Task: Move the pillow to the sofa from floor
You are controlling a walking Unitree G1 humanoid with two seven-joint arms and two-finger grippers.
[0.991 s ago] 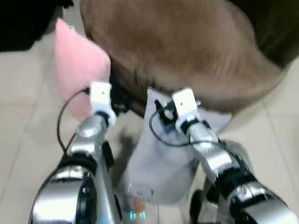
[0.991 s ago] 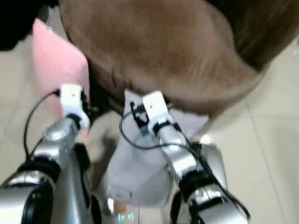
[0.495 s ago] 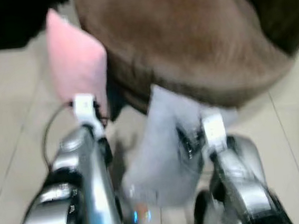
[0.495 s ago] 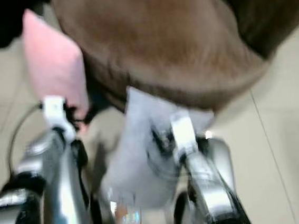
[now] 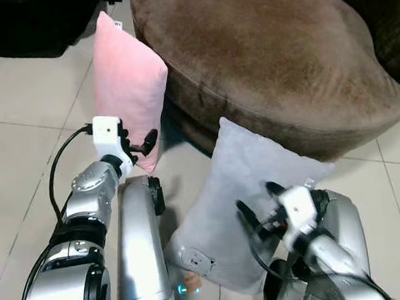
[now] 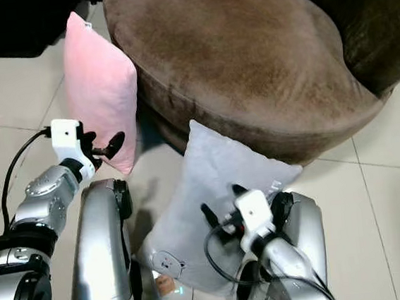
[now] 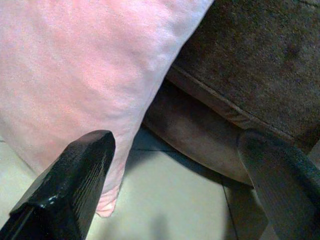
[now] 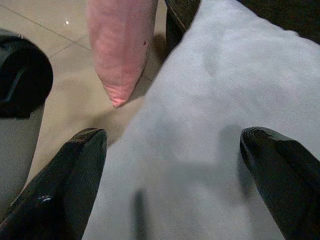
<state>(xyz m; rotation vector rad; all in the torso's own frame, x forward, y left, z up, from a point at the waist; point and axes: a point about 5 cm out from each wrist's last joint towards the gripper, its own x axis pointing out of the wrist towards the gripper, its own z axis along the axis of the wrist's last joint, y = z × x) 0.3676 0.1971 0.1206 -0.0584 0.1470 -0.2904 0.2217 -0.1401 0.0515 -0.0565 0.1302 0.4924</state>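
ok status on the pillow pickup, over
Both grippers open: left gripper by pink pillow, right gripper over grey pillow. Both pillows on floor, leaning on sofa.

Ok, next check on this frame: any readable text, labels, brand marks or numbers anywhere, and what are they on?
No text is readable.
Small bear face at the lower corner of the grey pillow: a picture, no readable lettering.
Tiny tag at the top of the pink pillow: too small to read.
Brown sofa, left gripper, right gripper: no lettering shows.
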